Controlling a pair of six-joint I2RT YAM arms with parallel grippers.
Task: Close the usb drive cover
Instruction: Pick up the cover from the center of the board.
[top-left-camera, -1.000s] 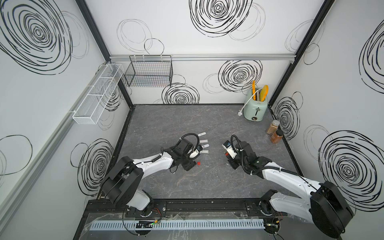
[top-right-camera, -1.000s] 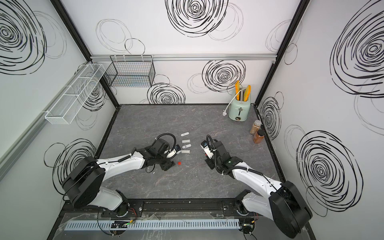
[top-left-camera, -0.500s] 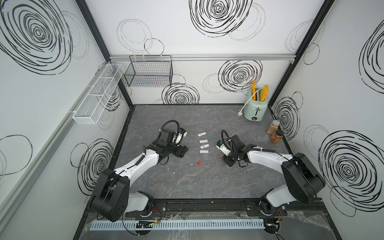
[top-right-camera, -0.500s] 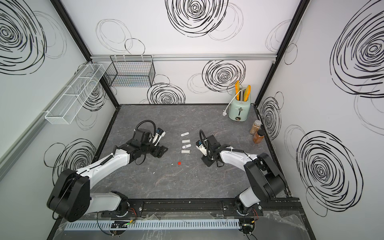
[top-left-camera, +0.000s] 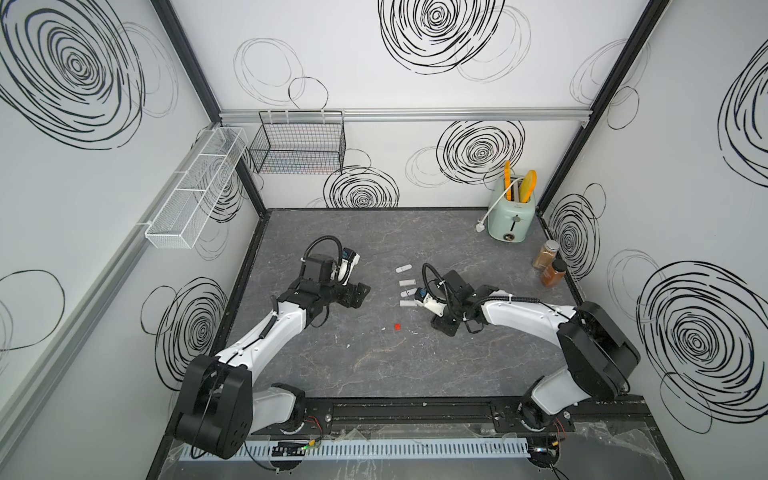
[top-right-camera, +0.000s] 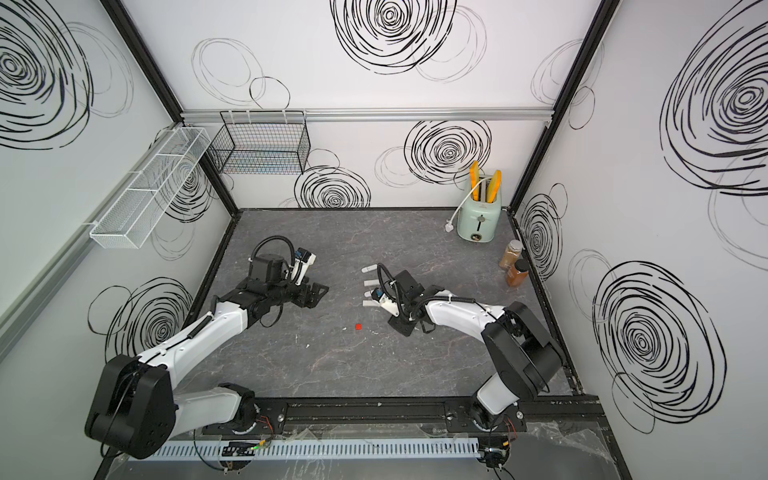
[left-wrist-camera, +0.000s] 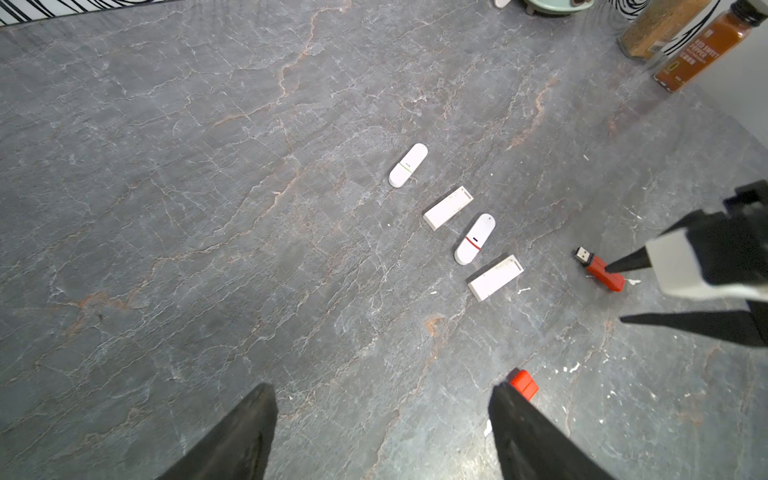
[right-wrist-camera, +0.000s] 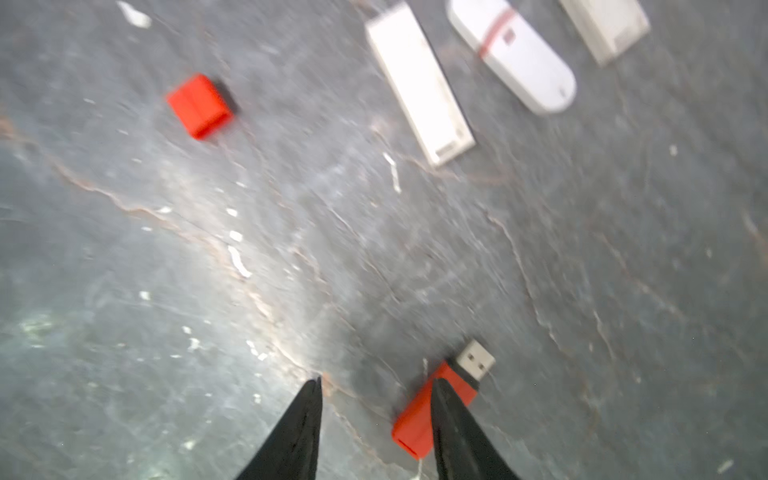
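risk 1: one right fingertip (right-wrist-camera: 446, 411) sits over the red USB drive (right-wrist-camera: 411, 424) and the other over bare table (right-wrist-camera: 166, 291). Closing like this would likely shove or spin the drive rather than pinch it.
risk 2: the drive looks small, flat and slick, so an edge-only pinch could let it pop out.
risk 3: the red cap (left-wrist-camera: 523, 383) has to meet the connector (right-wrist-camera: 476, 360) mouth-first, and a tilt would probably jam it.
risk 4: a sweep could knock the end white stick (left-wrist-camera: 495, 277).
right gripper (right-wrist-camera: 376, 382): jaws apart, nothing between them. Whether it touches the drive is unclear.
left gripper (left-wrist-camera: 382, 390): jaws wide apart, empty.
drive look: red body, bare metal plug, uncapped, lying flat.
drive place: near the end white stick, not touching it.
cap place: also near that stick, on the table, clear of the drive.
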